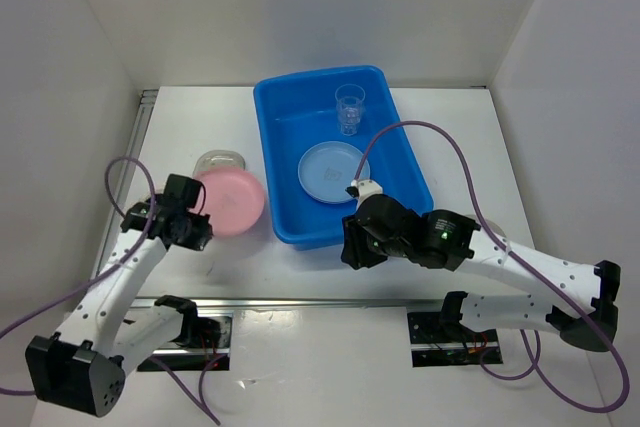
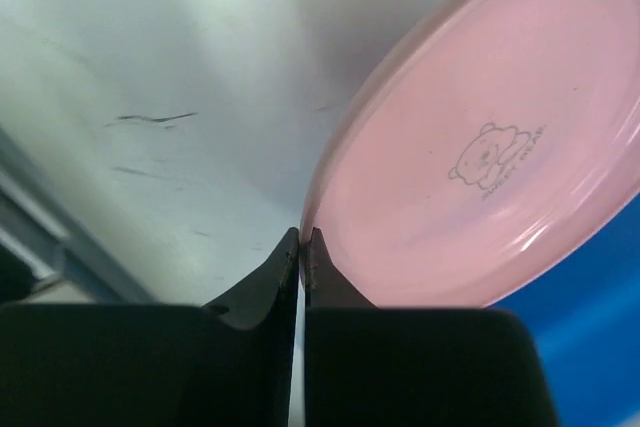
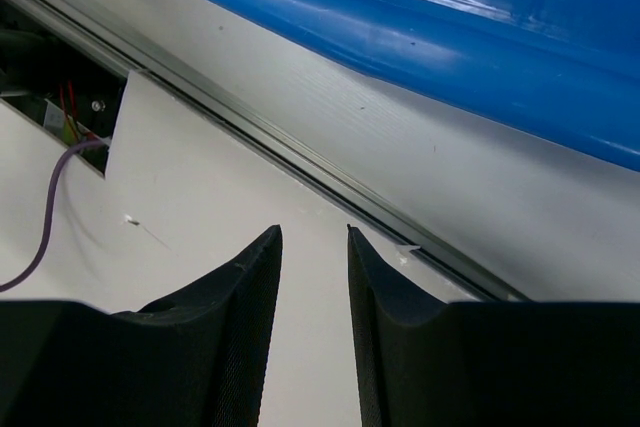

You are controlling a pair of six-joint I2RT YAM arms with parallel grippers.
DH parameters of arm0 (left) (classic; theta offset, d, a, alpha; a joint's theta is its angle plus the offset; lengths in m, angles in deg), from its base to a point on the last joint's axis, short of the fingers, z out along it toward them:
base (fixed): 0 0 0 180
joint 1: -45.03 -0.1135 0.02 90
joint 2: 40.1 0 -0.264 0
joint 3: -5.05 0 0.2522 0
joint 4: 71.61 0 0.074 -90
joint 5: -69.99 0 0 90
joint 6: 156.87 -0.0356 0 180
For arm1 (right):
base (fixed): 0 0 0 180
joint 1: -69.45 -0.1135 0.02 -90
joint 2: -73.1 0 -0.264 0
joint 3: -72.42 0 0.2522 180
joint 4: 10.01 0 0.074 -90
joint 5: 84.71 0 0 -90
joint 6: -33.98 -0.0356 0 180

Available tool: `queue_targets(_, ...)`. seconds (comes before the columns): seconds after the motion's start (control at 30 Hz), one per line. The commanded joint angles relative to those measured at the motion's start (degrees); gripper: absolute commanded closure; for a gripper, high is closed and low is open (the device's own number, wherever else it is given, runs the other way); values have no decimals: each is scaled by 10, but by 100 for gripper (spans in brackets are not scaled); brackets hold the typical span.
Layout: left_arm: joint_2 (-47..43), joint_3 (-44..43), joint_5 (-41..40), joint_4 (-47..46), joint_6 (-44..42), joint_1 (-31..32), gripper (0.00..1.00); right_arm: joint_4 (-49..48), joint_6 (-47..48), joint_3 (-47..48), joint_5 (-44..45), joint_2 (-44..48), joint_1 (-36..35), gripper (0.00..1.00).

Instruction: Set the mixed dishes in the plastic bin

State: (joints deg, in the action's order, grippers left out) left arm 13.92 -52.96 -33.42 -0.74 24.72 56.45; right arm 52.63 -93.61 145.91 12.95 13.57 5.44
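Black jaws of the left gripper (image 2: pixel 302 245) were pressed together on the rim of the pink plate (image 2: pixel 480 147), pinching its edge. Only the left wrist view showed the print on the plate's face: a small cartoon bear with a line of writing under it, too small to read. That view also showed blue from the plastic bin (image 2: pixel 600 357) just past the plate's lower right.

From above, the pink plate (image 1: pixel 232 202) sat left of the bin (image 1: pixel 264 132), near its left wall, toward the left edge of the bench (image 1: pixel 190 117). A pale rounded thing (image 1: pixel 220 159) peeked out on its far side, too hidden to identify.

The bin stood mid-bench, its long axis running from near edge to far edge, skewed slightly. Inside lay a light blue plate (image 1: pixel 332 172) toward the near end and a clear cup (image 1: pixel 350 107) upright toward the far end; neither wrist view showed them.

The right gripper (image 1: pixel 352 247) hung by the bin's near wall. In its own view the right gripper (image 3: pixel 313 237) had its jaws slightly spread with nothing between them, above the near edge of the bench.
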Motion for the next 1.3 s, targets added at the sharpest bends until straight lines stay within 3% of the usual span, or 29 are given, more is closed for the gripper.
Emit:
queue_targets(0.0,-20,-99,-78,30,-5,1,100,2,15,49,3,-2,8,62)
queue_targets(0.1,-12,-169,-97,16,-31,1,100,8,15,75,23,-16,13,62)
queue_targets(0.23,11,-215,-78,-70,-57,1,100,8,21,109,38,-28,36,62)
queue_targets(0.4,111,-233,48,-214,-124,23,100,13,31,168,89,-45,105,60)
queue_targets(0.43,160,-245,48,-235,-143,39,100,13,31,178,120,-45,130,55)
queue_targets(0.5,207,-275,36,-247,-162,85,100,5,46,206,138,-54,162,54)
queue_targets(0.63,311,-339,37,-298,-232,117,100,-8,97,236,112,-99,302,54)
queue_targets(0.67,329,-370,47,-298,-246,117,100,-8,106,241,104,-111,370,54)
queue_targets(0.77,403,-427,59,-285,-285,130,100,-17,123,249,90,-156,475,54)
queue_targets(0.93,491,-507,23,-224,-337,148,100,-24,118,249,145,-212,528,57)
queue_targets(1.07,540,-514,29,-212,-377,148,100,-37,118,207,110,-243,586,59)
queue_targets(1.27,594,-527,14,-176,-418,153,100,-42,107,160,80,-254,592,59)
